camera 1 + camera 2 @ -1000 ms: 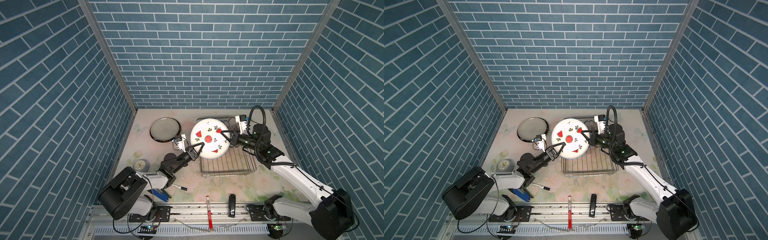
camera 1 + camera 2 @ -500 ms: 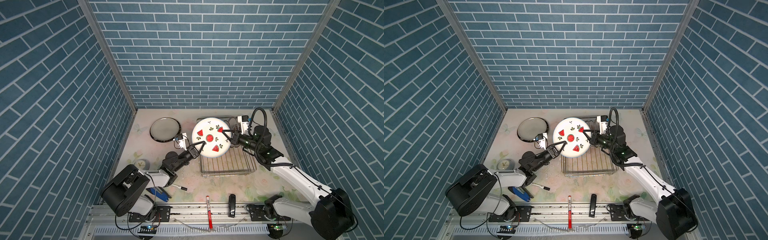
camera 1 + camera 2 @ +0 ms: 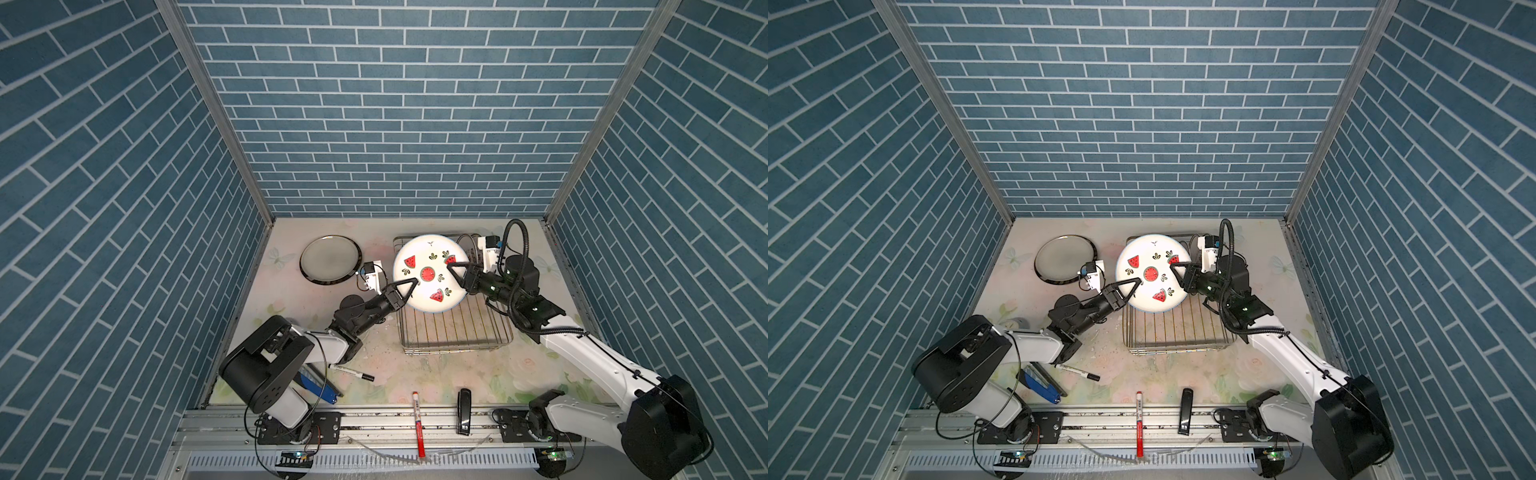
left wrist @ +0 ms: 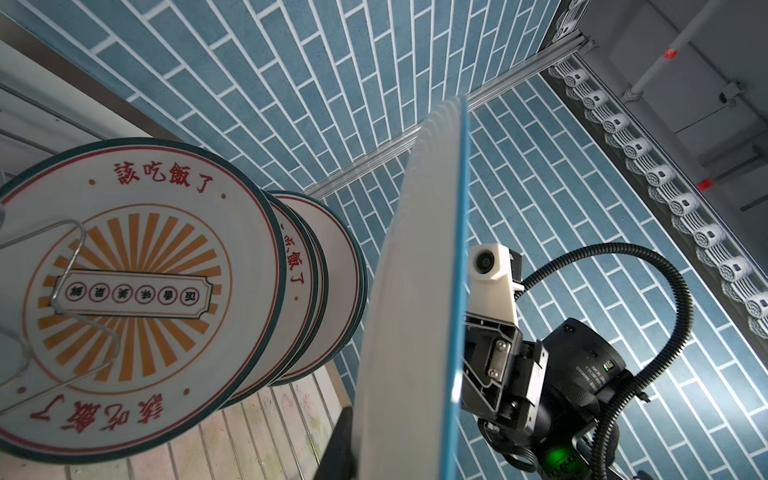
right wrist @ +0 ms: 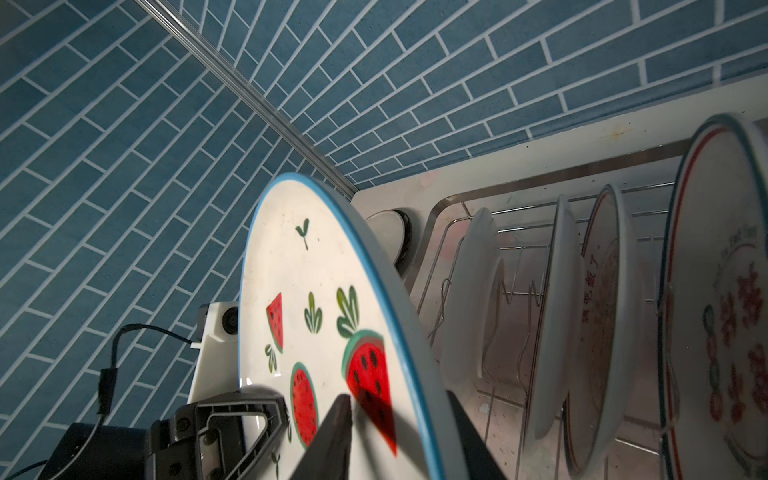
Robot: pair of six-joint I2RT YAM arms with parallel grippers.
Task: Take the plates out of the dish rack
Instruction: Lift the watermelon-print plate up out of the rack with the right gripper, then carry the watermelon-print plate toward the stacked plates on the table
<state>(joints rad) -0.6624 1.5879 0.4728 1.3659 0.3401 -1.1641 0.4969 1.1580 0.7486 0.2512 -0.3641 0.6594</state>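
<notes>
Watermelon plate (image 3: 430, 274) is up in the air over the dish rack (image 3: 457, 332), with a gripper on each side of its rim.
Left gripper (image 3: 411, 293) is clamped on one edge. Right gripper (image 3: 449, 269) straddles the opposite edge, and I can't tell if it's actually pinching. It reads as a handover, probably headed for the dark-rimmed plate (image 3: 330, 259) lying flat on the table (image 3: 415, 370). The held plate is glossy white ceramic, a shallow dish with a thin blue rim. Other plates (image 5: 552, 316) stand on edge between thin wire prongs.

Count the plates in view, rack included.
6: watermelon plate held above the dish rack; dark-rimmed plate flat on the table; four upright plates in the rack. More may be hidden.
</notes>
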